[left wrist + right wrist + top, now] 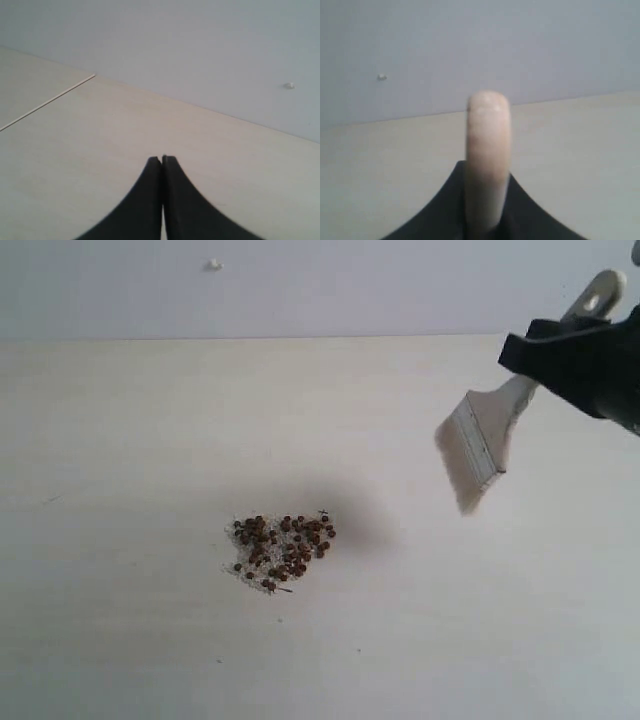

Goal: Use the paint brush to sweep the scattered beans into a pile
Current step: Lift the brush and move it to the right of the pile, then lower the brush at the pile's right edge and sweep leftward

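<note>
Clamped on the paint brush (490, 430) with the right jaws, partway up the pale wooden handle, a little above the metal band, the handle end with its hole poking out beyond the grip. Hanging in the air over the right side of the desk (120, 440), bristles angled down and toward the middle, clear of the surface. Seen edge-on from the right wrist as a pale rounded stick (487, 145) rising between the black jaws. On the left, jaws pressed shut on nothing, over bare desk.

Lying mid-desk in a loose patch: the beans (283, 548), well apart from the bristles, with fine white grains mixed in and a few strays at the lower edge. Looks far from finished, judging by the looseness of the patch.

Likely light, stiff in the handle, soft and springy at the bristles. Best taken as now, on the wood near the band, for control of the tip. As for the beans: probably hard, smooth and quick to roll. Calls for slow, shallow strokes inward with bristles barely bent, or risks flicking them away.
</note>
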